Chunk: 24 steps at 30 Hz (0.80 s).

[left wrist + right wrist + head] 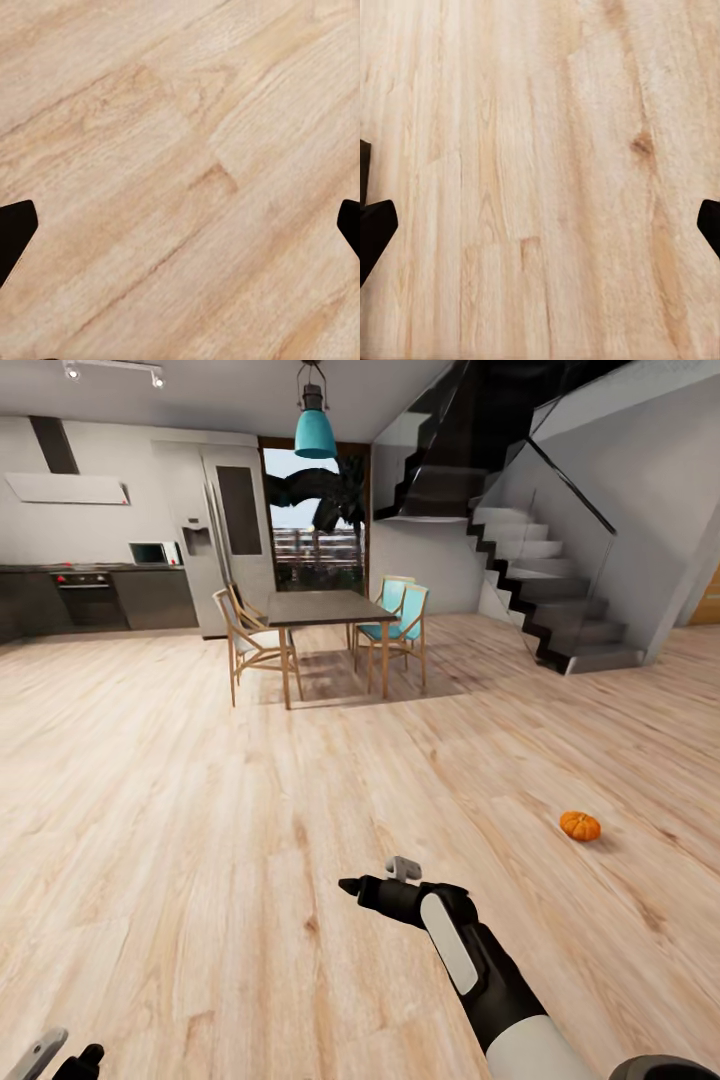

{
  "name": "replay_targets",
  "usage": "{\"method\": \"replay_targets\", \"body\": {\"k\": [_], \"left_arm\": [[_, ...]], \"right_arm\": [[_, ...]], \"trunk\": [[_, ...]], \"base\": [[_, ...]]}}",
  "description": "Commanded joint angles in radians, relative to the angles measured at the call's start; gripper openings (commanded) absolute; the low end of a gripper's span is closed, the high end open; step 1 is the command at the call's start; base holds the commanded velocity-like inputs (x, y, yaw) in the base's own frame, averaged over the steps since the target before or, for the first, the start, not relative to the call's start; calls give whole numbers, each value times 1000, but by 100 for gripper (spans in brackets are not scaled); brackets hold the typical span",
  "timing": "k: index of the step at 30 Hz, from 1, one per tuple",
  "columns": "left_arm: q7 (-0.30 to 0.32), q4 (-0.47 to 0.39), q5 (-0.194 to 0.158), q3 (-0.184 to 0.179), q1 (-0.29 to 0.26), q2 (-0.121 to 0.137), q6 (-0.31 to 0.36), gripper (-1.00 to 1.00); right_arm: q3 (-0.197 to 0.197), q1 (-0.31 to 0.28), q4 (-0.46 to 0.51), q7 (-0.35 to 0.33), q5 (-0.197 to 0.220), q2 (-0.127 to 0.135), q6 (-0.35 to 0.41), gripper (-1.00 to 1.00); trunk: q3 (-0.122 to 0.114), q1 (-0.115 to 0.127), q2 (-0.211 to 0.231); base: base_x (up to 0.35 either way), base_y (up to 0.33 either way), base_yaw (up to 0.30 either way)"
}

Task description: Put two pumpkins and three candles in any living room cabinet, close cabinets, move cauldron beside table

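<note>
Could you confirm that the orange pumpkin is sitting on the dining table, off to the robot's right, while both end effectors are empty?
Not quite: the head view shows the pumpkin lying on the wooden floor, not on the dining table. It is to the robot's right, and both end effectors are empty.

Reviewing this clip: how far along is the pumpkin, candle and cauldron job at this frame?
Nothing visible looks done. One pumpkin lies loose on the wooden floor, ahead and to the right of the right gripper. Nothing is in hand: both wrist views show fingers spread wide over bare planks, and the left gripper sits low at the head view's edge. Left: stowing that pumpkin and everything else; candles, cabinet and cauldron aren't in sight here.
</note>
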<state>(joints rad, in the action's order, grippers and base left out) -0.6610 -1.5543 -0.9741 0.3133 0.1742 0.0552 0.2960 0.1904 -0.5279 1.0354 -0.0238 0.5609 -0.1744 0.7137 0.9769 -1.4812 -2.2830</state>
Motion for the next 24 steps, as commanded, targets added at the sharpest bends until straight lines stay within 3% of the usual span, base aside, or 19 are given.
{"method": "replay_targets", "body": {"k": [1,24], "left_arm": [[0,0,0,0,0,0,0,100],[1,10,1,-1,-3,2,1,100]], "right_arm": [[0,0,0,0,8,0,2,100],[-5,-1,0,1,26,0,9,100]], "trunk": [[0,0,0],[0,0,0]], "base": [[0,0,282],[0,0,290]]}}
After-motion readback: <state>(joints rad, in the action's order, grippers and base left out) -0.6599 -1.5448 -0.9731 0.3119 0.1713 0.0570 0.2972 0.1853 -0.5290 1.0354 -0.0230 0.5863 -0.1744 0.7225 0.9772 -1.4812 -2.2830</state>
